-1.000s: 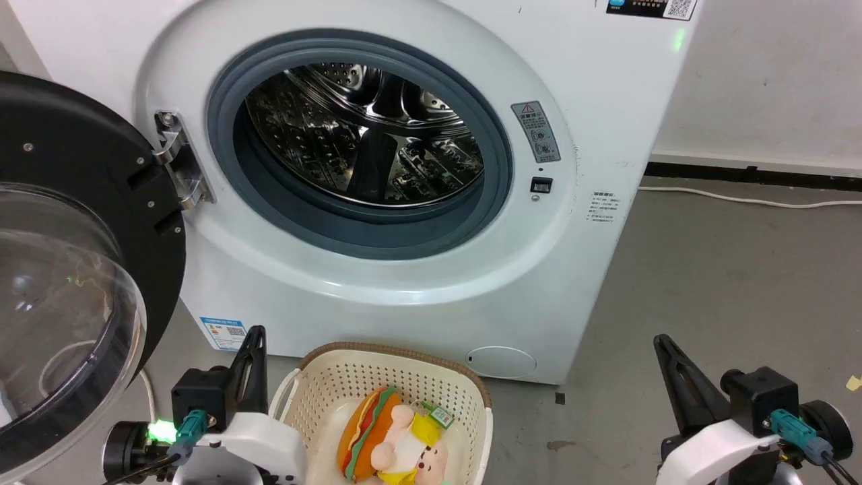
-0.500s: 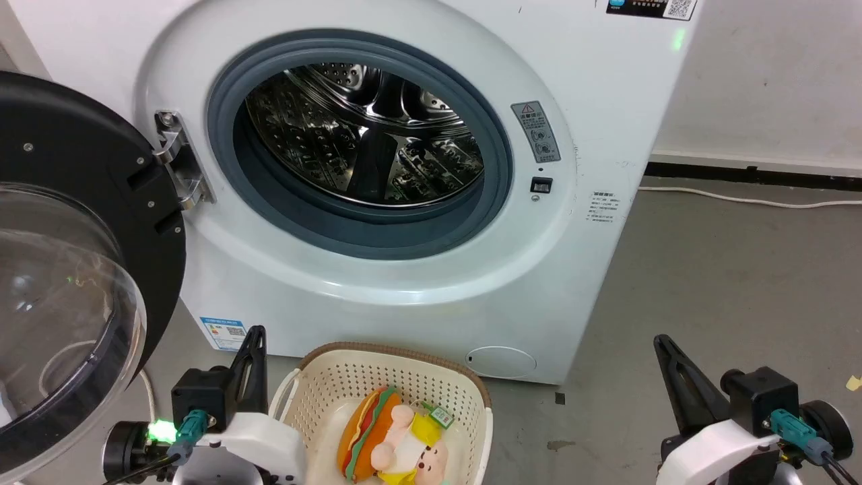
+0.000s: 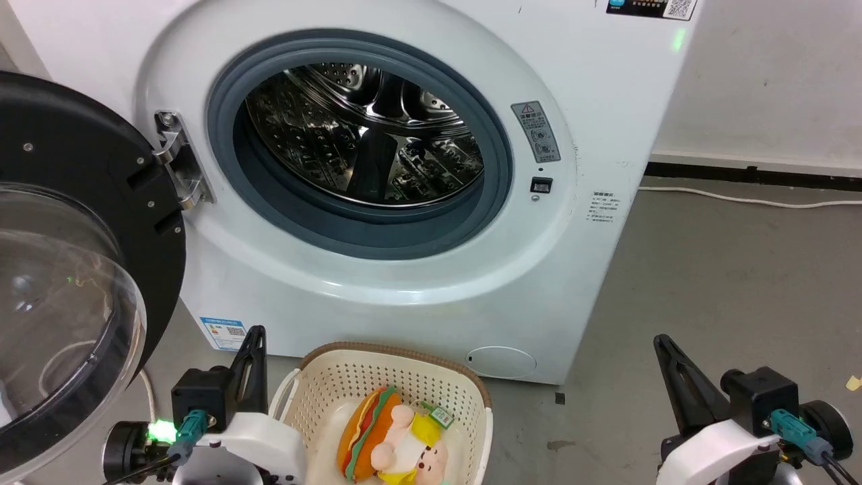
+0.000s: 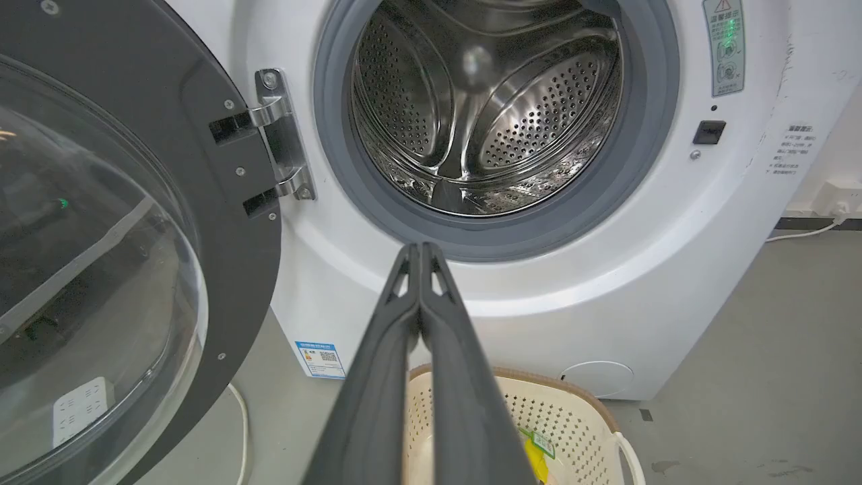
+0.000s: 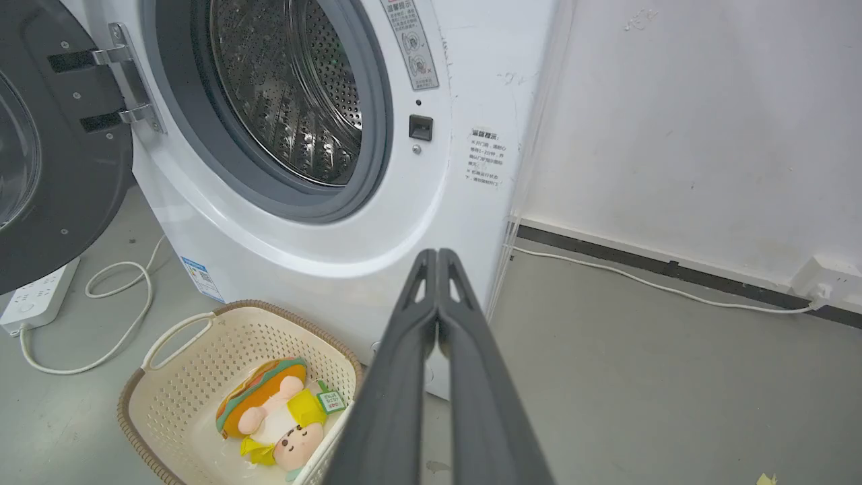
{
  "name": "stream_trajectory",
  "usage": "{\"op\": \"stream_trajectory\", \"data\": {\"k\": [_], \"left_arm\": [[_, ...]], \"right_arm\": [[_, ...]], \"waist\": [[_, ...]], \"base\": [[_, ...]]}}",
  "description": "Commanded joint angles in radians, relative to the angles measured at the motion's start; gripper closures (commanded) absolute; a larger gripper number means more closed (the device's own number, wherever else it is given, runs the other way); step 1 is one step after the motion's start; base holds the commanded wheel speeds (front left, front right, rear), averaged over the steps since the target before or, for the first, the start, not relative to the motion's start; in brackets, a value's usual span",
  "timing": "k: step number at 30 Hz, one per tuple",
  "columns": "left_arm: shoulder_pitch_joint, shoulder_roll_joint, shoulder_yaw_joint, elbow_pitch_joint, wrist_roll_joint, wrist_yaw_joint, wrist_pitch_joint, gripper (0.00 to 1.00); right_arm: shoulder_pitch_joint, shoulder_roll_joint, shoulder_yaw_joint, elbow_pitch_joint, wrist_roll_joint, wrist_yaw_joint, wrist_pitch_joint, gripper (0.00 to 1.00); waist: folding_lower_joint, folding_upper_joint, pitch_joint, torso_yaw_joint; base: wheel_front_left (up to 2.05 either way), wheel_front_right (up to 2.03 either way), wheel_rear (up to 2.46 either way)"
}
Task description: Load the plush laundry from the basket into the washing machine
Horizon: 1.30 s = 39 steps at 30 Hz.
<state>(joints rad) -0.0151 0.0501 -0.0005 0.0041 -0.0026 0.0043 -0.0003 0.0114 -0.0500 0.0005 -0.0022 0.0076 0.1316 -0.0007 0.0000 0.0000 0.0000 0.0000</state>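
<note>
- At the bottom left of my head view, the left gripper sits just beside the basket; its wrist camera shows me the two dark fingers pressed together along their length, pinching nothing
- At the lower right, the right gripper stands over bare floor, well apart from the basket; its fingers likewise lie flat against each other, empty
- Between my two arms the basket rests on the floor, just in front of the washing machine; cream, perforated, with a brown woven-look rim
- Inside it lies the plush laundry; the orange-and-green burger cushion is on my left, the doll in its yellow jacket lies against it with the pink head toward me, and the green tag is at the far side; neither gripper touches it
- Beyond the basket, the door hangs swung open to my left; black rim, clear dome
- Past the grey gasket I see the drum, shiny and perforated
- Farthest off, a white cable runs along the foot of the wall; a power strip lies on the floor below the open door
</note>
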Motion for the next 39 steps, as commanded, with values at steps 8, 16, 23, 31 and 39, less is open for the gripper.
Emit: {"op": "stream_trajectory", "data": {"k": [8,16,23,31,39], "left_arm": [[0.015,0.0,0.0,-0.004,0.003,-0.004,0.0,1.0],[0.015,0.0,0.0,-0.004,0.003,-0.004,0.0,1.0],[0.015,0.0,0.0,-0.004,0.003,-0.004,0.0,1.0],[0.0,0.0,-0.003,0.0,-0.003,0.002,-0.004,0.0],[-0.005,0.0,-0.017,-0.003,-0.011,0.002,-0.021,0.0]], "right_arm": [[-0.011,0.0,0.0,0.002,-0.008,-0.001,0.001,1.0],[-0.011,0.0,0.0,0.002,-0.008,-0.001,0.001,1.0],[-0.011,0.0,0.0,0.002,-0.008,-0.001,0.001,1.0],[0.001,0.0,0.0,-0.001,0.005,0.0,-0.004,0.0],[0.001,0.0,-0.003,-0.009,0.025,0.0,-0.02,0.0]], "waist": [[0.0,0.0,0.0,0.0],[0.0,0.0,0.0,0.0],[0.0,0.0,0.0,0.0],[0.0,0.0,0.001,0.0],[0.0,0.0,0.019,-0.006]], "base": [[0.0,0.0,0.0],[0.0,0.0,0.0],[0.0,0.0,0.0],[0.0,0.0,0.0],[0.0,0.0,0.0]]}}
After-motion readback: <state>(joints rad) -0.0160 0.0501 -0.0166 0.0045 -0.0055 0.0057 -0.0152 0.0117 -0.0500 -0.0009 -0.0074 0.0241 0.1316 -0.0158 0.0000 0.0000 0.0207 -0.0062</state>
